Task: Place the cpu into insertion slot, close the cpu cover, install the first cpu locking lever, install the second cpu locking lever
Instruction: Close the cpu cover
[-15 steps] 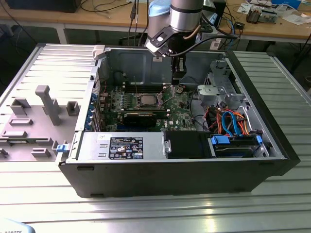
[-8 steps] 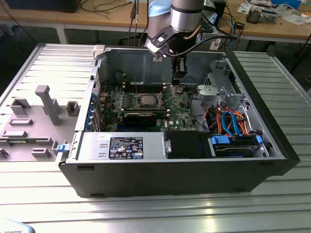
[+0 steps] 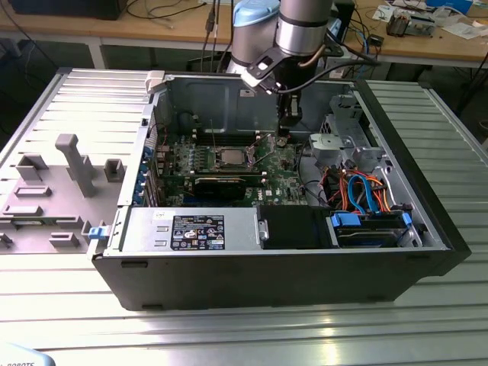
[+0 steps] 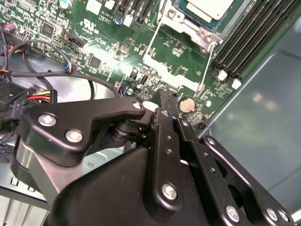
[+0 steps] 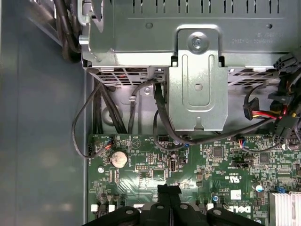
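Gripper (image 3: pixel 283 139) closed, nothing held, low over board (image 3: pixel 285 178); cpu (image 3: pixel 231 158) lies apart, toward exterior view's left of it

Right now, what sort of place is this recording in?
Probably a robotics lab or test workshop: an open desktop computer case lies on a ribbed metal table, a robot arm reaches into it, and a cluttered wooden workbench stands behind.
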`<state>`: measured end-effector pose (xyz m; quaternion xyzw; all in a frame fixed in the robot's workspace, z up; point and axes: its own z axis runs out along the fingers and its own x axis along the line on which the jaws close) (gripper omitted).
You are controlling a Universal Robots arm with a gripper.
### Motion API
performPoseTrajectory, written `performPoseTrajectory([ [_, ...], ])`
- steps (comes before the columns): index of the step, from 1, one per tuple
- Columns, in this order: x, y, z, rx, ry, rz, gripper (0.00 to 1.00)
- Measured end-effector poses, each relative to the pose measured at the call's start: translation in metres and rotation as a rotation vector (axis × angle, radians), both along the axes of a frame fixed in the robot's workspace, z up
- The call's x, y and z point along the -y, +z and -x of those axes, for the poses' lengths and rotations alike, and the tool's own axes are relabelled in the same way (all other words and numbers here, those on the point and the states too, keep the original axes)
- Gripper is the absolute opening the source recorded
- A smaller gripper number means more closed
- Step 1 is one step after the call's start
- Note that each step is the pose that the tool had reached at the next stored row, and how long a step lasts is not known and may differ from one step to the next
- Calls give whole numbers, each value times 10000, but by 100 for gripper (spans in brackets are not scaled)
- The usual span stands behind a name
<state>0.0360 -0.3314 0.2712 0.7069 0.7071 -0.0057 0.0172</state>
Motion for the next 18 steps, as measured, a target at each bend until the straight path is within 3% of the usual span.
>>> performPoseTrajectory([
  [2,-2,-27,-17,-13,-5,1,11],
  [6,-2,-108,-41,-149,-11,0,11],
  [11,0,-224,-51,-167,-13,-1,11],
  [15,1,-235,17,-171,-12,-36,11],
  [18,0,-236,21,-170,-11,-49,11],
])
